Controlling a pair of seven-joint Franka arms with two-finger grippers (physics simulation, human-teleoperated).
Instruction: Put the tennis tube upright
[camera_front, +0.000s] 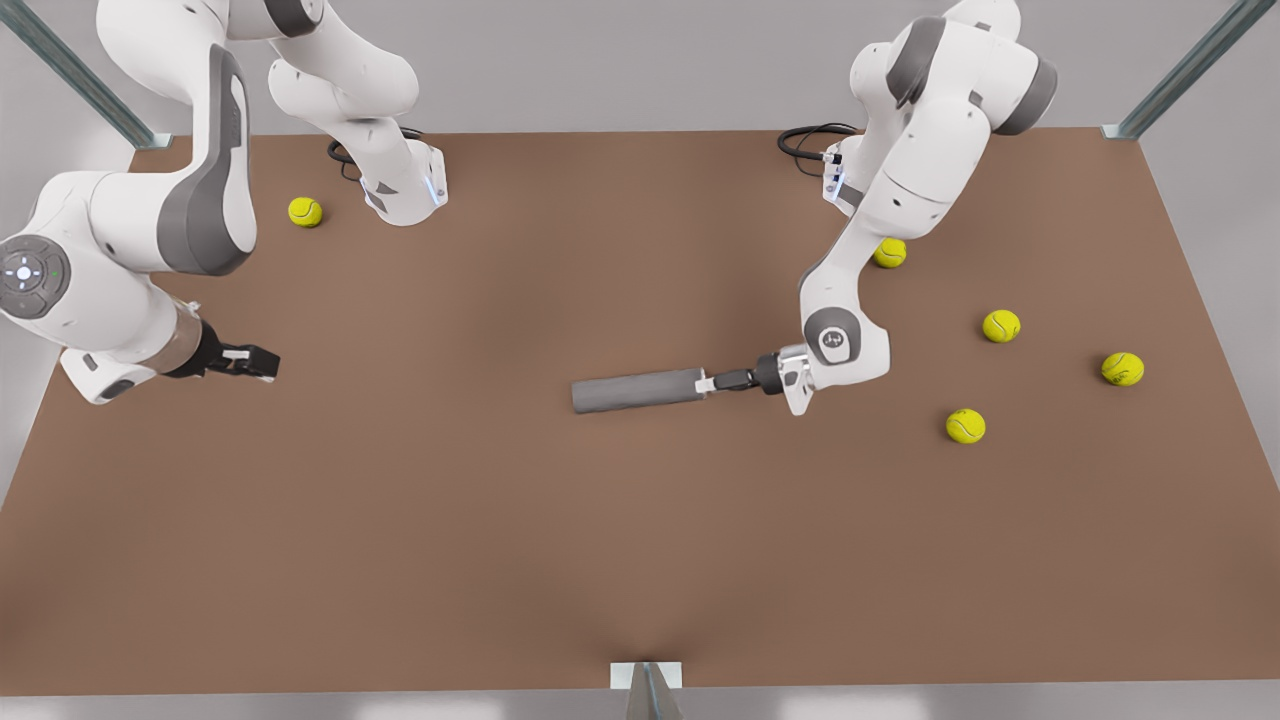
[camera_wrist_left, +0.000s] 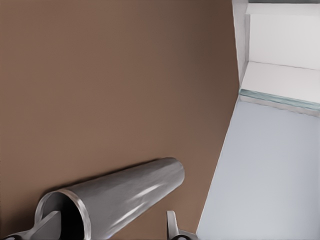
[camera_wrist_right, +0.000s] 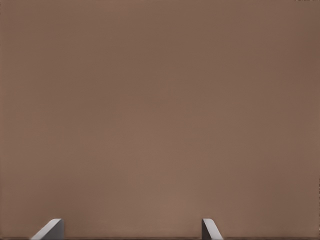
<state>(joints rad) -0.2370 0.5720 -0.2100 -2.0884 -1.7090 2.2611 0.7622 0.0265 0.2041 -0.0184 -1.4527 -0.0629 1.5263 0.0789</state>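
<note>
Brown table (camera_front: 500, 560) surface fills the near ground, with a small metal bracket (camera_front: 647, 675) at the middle of its front edge.

Farther in, the tennis tube (camera_front: 635, 391) lies flat on its side on the table, not upright. The left gripper (camera_front: 706, 383) is at the tube's end toward the front view's right, and the tube stretches straight away from it toward the front view's left. In the left wrist view the tennis tube (camera_wrist_left: 135, 192) shows its open mouth with the silvery rim (camera_wrist_left: 82, 210) close to the pincer. One finger (camera_wrist_left: 49, 225) sits at or inside that mouth and the other finger (camera_wrist_left: 172, 225) stands outside, beside the tube's wall. The jaws are spread wide and straddle the wall without pressing on it.

Beyond that gripper's wrist, on the side away from the tube, four yellow tennis balls lie apart from each other: one (camera_front: 965, 426) nearest, then one (camera_front: 1122, 369) far out, one (camera_front: 1001, 326) between them and farther back, and one (camera_front: 889, 253) partly behind the arm's forearm.

The right gripper (camera_front: 262, 362) hangs well apart from the tube, past its far end at the front view's left, over bare table. Its fingers (camera_wrist_right: 50, 230) are spread wide and hold nothing.

A fifth ball (camera_front: 305, 212) lies behind that gripper, near the arm's base.
</note>
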